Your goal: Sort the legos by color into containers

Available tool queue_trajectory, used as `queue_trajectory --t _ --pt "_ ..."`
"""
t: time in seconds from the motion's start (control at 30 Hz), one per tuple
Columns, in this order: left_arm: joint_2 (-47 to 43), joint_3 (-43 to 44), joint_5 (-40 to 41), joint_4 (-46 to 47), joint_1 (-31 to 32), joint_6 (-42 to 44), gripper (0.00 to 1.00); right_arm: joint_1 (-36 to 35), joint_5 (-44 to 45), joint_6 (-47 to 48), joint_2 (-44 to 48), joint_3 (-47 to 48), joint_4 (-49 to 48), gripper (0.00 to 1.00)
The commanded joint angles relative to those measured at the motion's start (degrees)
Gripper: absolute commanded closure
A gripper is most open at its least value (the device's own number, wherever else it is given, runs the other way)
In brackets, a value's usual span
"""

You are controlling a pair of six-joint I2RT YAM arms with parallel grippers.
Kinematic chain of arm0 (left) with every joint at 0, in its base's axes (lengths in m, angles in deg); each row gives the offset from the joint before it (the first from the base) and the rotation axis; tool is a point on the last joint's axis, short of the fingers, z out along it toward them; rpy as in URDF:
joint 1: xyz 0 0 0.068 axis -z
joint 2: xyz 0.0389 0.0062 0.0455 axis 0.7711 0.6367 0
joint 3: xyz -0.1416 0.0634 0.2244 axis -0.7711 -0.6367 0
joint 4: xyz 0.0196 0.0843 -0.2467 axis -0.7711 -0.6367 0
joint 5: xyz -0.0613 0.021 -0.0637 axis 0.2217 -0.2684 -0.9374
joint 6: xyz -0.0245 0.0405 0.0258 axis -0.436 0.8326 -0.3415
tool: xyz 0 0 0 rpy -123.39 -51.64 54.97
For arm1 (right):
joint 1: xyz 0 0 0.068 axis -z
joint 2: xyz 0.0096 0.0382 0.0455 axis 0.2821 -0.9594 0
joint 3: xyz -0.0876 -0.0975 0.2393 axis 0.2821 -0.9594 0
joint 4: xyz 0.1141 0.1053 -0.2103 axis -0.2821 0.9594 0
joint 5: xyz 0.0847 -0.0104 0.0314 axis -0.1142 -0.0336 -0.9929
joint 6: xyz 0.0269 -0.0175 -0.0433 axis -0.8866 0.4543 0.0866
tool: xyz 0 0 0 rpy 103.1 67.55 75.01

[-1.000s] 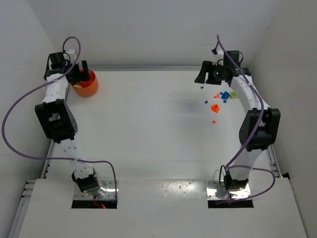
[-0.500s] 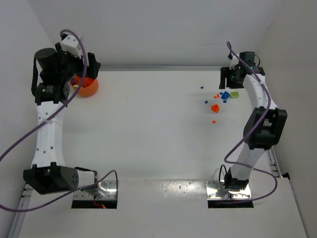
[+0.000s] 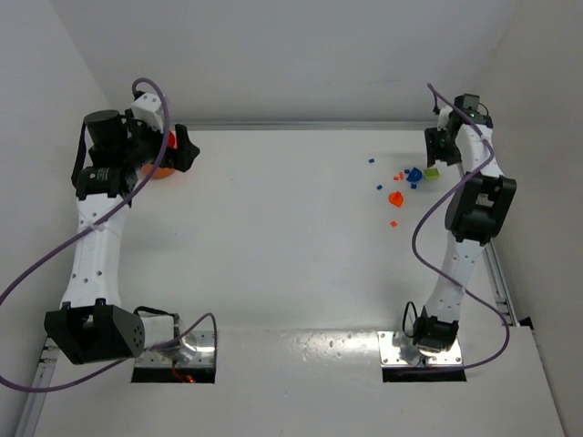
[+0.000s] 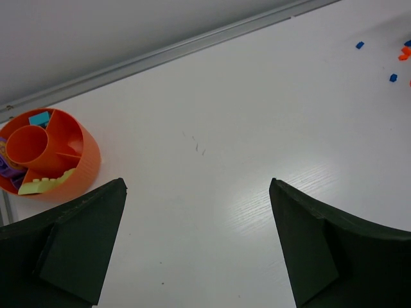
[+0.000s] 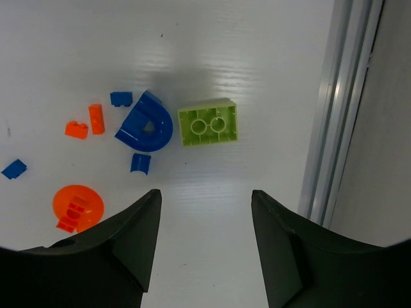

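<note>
The right gripper (image 5: 204, 196) hangs open and empty near the yellow-green brick (image 5: 207, 122); the left gripper (image 4: 198, 186), well apart from it, gapes empty.

A white surface (image 3: 273, 246) fills the overhead view, edged at twelve o'clock by a pale metal rail (image 3: 291, 126) below a plain white back wall (image 3: 273, 55), with a second rail (image 5: 334, 109) along its three o'clock side and faint scratches (image 4: 199, 149) near its middle.

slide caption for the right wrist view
Open right gripper facing a yellow-green brick, blue arch and orange pieces.
</note>
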Motion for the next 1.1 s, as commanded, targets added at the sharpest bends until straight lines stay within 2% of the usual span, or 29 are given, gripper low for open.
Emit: queue_trajectory --t 0.0,0.07,0.33,0.47,0.53,1.07 --pt "-1.9 0.3 -0.8 1.4 0.3 -0.9 0.0 0.6 -0.7 0.8 -2.0 0.8 -0.5 0.42" --pt "-1.4 0.3 -0.3 1.9 0.3 -0.9 0.0 1.4 -4.1 0.8 -3.1 2.1 -0.5 0.36" --pt "-1.4 -1.5 -0.3 3.0 0.3 -1.9 0.0 3.9 -8.5 2.9 -9.4 8.1 1.7 0.37" --pt "-0.8 -1.5 0.2 3.0 0.3 -1.9 0.0 4.5 -10.2 4.4 -9.4 8.1 1.2 0.21" --pt "-0.3 -1.5 0.2 3.0 0.3 -1.9 0.0 4.5 -10.2 4.4 -9.4 8.1 1.2 0.18" --pt "0.7 -0.4 -0.3 3.5 0.3 -3.1 0.0 4.5 -11.9 6.1 -15.1 12.9 1.8 0.1"
